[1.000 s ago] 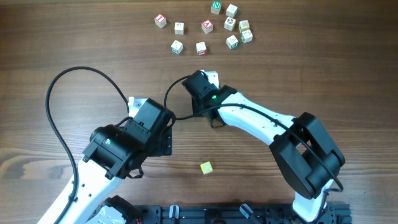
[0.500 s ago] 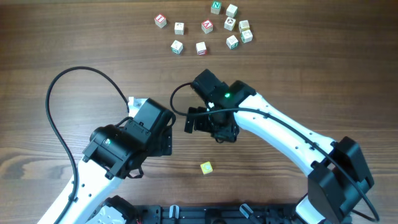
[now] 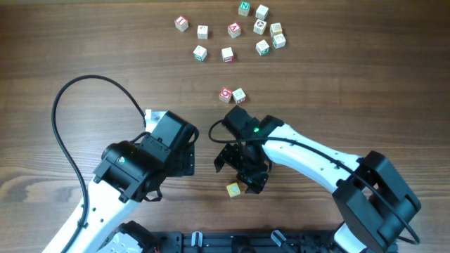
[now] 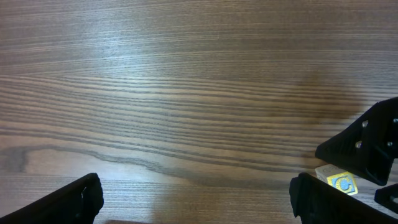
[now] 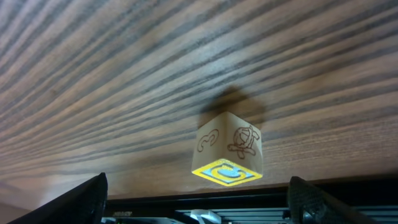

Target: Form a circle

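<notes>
Although no ring was yet formed, the left gripper (image 4: 198, 206) hung idle over the bare wooden table (image 4: 186, 74) at the left, its fingers (image 4: 74, 199) spread wide with nothing between them. Towards the centre, at the far edge, lay the loose cluster of letter cubes (image 3: 227, 54), an uneven arc rather than a circle. A pair of cubes (image 3: 232, 95) sat touching each other nearer the arms, well apart from that cluster. Nearest the robot's base lay a lone yellow-faced cube (image 5: 228, 149). The right gripper (image 3: 239, 172) hovered just over it, jaws apart and clamped on nothing.

The step in hand was judged to be picking up this stray cube. In the right wrist view it sat cornerwise to the fingers (image 5: 68, 202). The wrist would therefore probably need turning until the pads faced two flat sides. The jaws could then descend centred on the cube and close squarely, so that it would not twist out.

Legible writing was scarce. One far cube (image 3: 244, 8) bore a green mark reading as N. The stray cube showed a yellow C on blue in a yellow frame and engraved pictures on its sides. The remaining marks were too small to read.
</notes>
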Action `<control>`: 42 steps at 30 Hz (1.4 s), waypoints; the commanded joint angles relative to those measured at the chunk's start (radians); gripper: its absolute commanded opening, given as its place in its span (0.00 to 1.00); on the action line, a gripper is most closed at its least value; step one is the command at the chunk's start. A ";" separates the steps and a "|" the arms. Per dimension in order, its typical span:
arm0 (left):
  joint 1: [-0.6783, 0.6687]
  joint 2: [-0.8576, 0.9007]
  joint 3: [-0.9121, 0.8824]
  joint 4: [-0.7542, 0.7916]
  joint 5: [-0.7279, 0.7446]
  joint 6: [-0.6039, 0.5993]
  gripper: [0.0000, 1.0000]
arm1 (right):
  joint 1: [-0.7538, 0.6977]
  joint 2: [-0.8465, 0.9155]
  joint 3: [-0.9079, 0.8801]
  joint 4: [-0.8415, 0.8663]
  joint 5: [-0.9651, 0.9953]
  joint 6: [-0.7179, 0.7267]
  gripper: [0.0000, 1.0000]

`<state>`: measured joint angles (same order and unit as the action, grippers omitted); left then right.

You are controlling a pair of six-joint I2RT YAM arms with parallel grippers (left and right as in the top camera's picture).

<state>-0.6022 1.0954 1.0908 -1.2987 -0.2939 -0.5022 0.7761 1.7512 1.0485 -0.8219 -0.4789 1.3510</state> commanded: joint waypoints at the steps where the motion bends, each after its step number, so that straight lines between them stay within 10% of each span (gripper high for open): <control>1: 0.005 -0.007 -0.005 0.000 -0.013 -0.002 1.00 | 0.006 0.013 -0.059 0.028 -0.018 0.067 0.87; 19: 0.005 -0.007 -0.005 0.000 -0.013 -0.002 1.00 | 0.005 0.012 -0.157 0.167 0.027 0.194 0.36; 33: 0.005 -0.007 -0.005 0.000 -0.013 -0.002 1.00 | -0.121 0.012 0.018 0.381 0.371 -0.342 0.43; 42: 0.005 -0.007 -0.005 0.000 -0.013 -0.002 1.00 | -0.119 0.012 0.018 0.410 0.447 -0.407 0.58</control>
<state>-0.6022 1.0954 1.0908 -1.2987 -0.2939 -0.5022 0.6563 1.7512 1.0531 -0.4164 -0.0692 0.9806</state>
